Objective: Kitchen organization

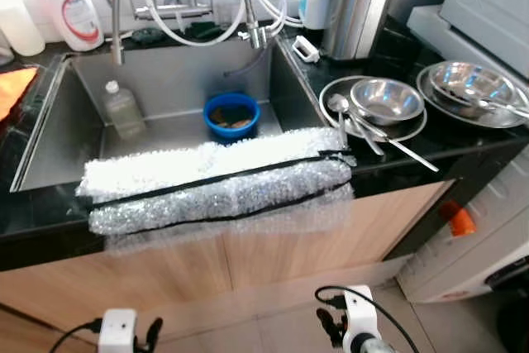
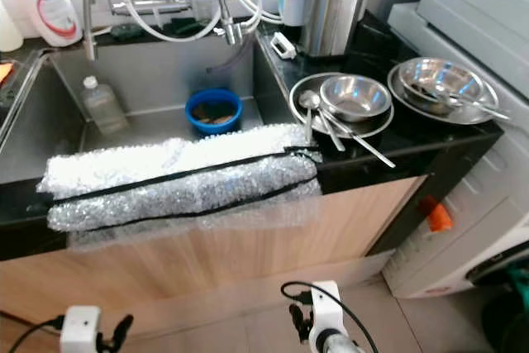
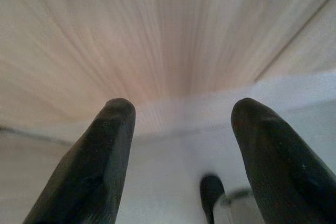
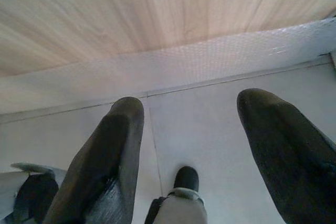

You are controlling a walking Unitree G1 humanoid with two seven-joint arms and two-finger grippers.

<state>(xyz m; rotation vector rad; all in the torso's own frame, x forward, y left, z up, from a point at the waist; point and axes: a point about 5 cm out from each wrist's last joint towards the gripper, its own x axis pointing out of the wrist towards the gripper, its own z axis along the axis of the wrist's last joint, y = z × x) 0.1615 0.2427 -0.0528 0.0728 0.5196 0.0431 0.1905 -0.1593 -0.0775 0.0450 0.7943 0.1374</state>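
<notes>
Both end effectors hang low, fingers wide: left end effector (image 3: pixel 181 156), right end effector (image 4: pixel 191 150). Silvery bubble-wrap sheet (image 1: pixel 219 179) drapes over black tabletop (image 1: pixel 463 142) edge.

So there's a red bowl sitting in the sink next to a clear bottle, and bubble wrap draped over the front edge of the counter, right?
Not quite: the bowl in the sink is blue, not red, as the left eye view shows. The rest holds: a clear bottle stands beside it, and bubble wrap drapes over the counter's front edge.
</notes>
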